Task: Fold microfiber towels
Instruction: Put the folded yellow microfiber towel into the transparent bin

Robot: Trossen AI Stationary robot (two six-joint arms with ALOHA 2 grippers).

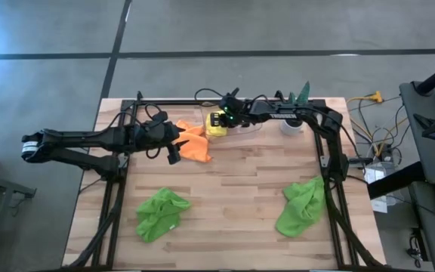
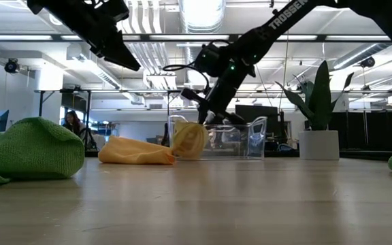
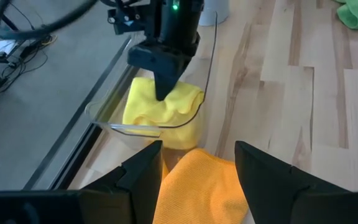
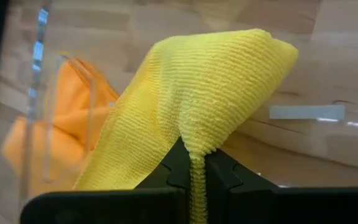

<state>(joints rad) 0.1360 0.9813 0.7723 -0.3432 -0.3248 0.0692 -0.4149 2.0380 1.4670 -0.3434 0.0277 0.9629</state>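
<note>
Towels first: my left gripper (image 1: pixel 174 151) hangs open and empty near the desk's far edge, left of centre, right over the orange towel (image 1: pixel 193 142), which spreads from it toward the clear bin (image 3: pixel 166 118). My right gripper (image 1: pixel 219 121), pinched shut on the yellow towel (image 4: pixel 197 106), holds it inside that bin, just beyond the orange one. Left arm is nearer the orange cloth. Count: one orange, one yellow, two lime green towels (image 1: pixel 161 213) (image 1: pixel 302 205) near the front edge.
</note>
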